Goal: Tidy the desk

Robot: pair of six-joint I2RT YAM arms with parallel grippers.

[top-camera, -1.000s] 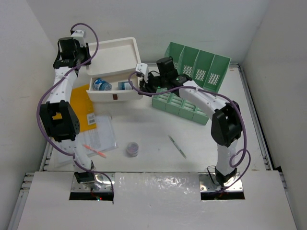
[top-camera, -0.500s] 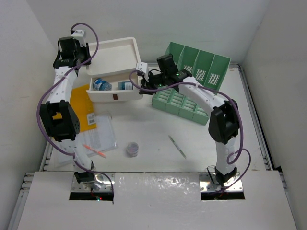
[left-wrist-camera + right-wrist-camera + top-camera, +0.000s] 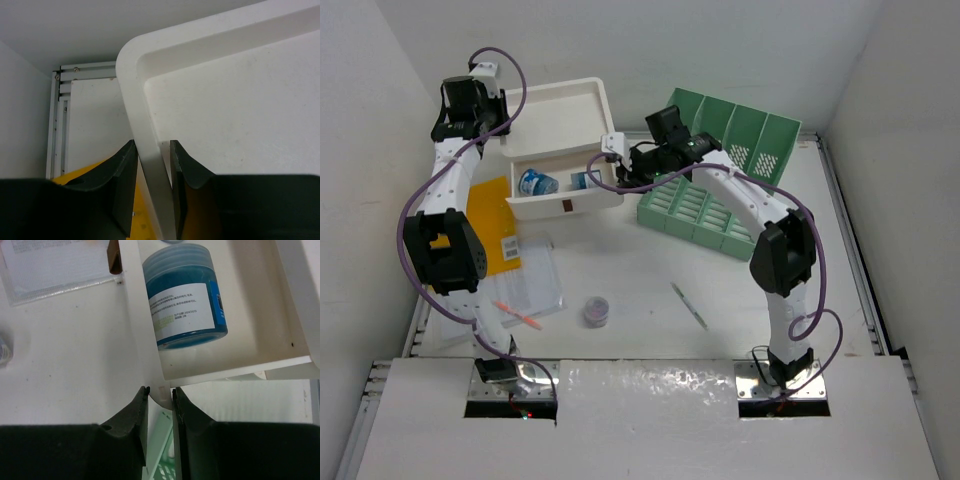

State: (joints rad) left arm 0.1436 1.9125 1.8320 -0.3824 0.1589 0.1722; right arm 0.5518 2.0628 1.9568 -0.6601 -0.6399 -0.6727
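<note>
Bright, even light is flooding the desk [image 3: 640, 280]; shadows are falling soft; close-up fingers [image 3: 117, 195] are blurring.

right gripper [image 3: 159, 390] narrowed and moved slightly right, now pinching the open drawer's [image 3: 565, 203] right front corner, drawer front skewed slightly, blue bottle [image 3: 534, 183] inside shifted

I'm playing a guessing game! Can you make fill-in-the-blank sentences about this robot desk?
The claw pinching the drawer corner is the robot's ___ one.
The labelled jar in the drawer is ___.
The slotted rack is ___.
Missing: right, blue, green.
</note>
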